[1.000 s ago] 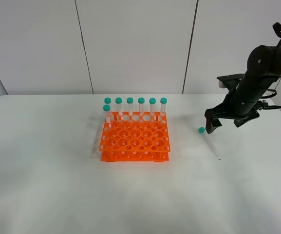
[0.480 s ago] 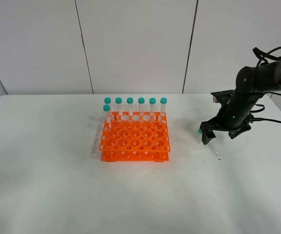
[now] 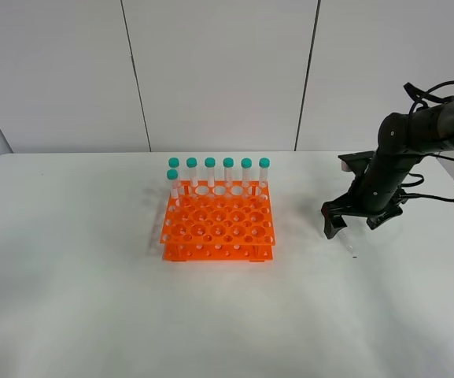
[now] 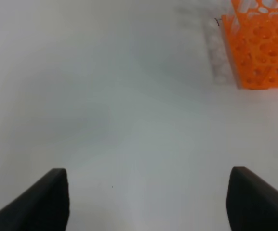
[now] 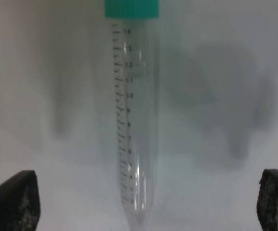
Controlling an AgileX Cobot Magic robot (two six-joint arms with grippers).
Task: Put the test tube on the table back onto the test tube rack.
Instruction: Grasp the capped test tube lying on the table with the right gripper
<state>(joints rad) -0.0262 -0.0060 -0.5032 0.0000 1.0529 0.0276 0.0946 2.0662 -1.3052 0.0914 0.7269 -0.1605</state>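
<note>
The test tube [image 5: 131, 120] lies flat on the white table [image 3: 93, 299], right of the orange rack [image 3: 219, 224]. In the right wrist view its teal cap [image 5: 131, 8] points away and its tapered tip lies between my fingers. My right gripper [image 3: 355, 224] is open, low over the table, straddling the tube; in the high view only the tube's clear tip [image 3: 348, 247] shows. In the right wrist view the gripper [image 5: 143, 198] shows both fingertips [image 5: 11, 199] wide apart. My left gripper [image 4: 146, 202] is open and empty over bare table; the rack's corner [image 4: 261, 43] shows beyond it.
Several identical teal-capped tubes [image 3: 219, 175] stand upright in the rack's back row, with one more [image 3: 173, 186] in the row in front at the left. A white panelled wall stands behind the table. The left arm is out of the high view.
My right gripper has come down and slightly left over the lying tube, from above it to close to the table. The tube's cap is now hidden in the high view. The tube has not moved.
</note>
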